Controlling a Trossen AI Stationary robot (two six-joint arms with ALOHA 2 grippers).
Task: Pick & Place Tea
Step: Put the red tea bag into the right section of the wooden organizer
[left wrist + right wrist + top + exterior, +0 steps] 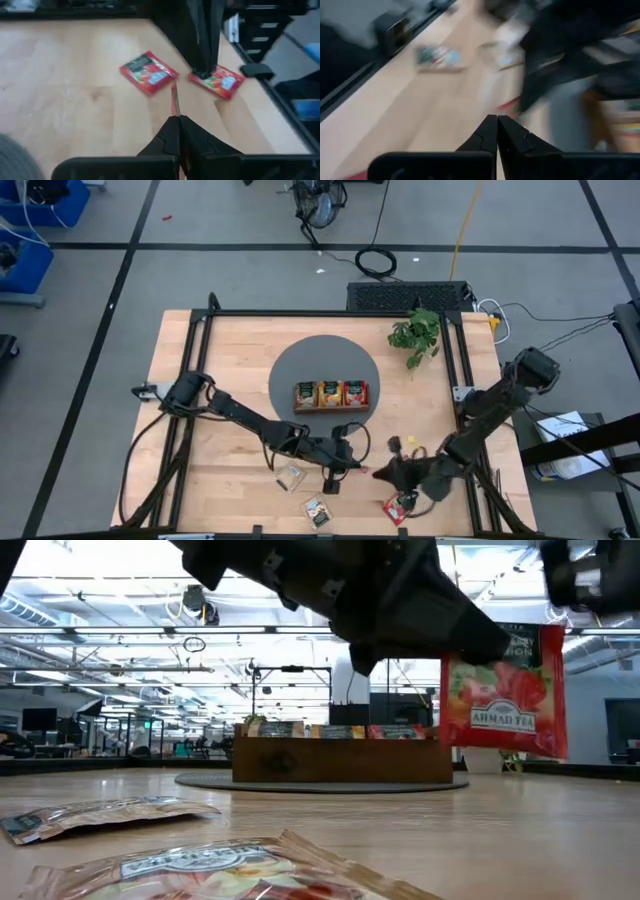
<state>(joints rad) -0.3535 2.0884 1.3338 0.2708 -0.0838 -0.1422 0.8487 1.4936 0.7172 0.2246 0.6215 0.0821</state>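
A red tea packet (503,690) hangs above the table, with my left gripper (352,465) shut on it at the near middle. My right gripper (385,473) is shut just to the right of it, raised, with nothing seen between its fingers. Two more red packets (149,72) (217,80) lie flat on the wood beyond the left fingers. Two pale packets (291,476) (318,511) lie flat near the front edge. The wooden tray (340,762) with packets standing in it rests on a grey round mat (300,365). My left gripper pinches the red packet between its two fingers at an upper side edge (452,652). In the left wrist view the packet shows edge-on as a thin red line (174,100) running out past the fingertips. The fingers slant down from the table's left. The packet hangs upright, clear of the table.
A green plant (418,332) stands at the far right of the table. A black frame (455,360) runs along the table's edges. Bare wood lies between the mat and the near packets.
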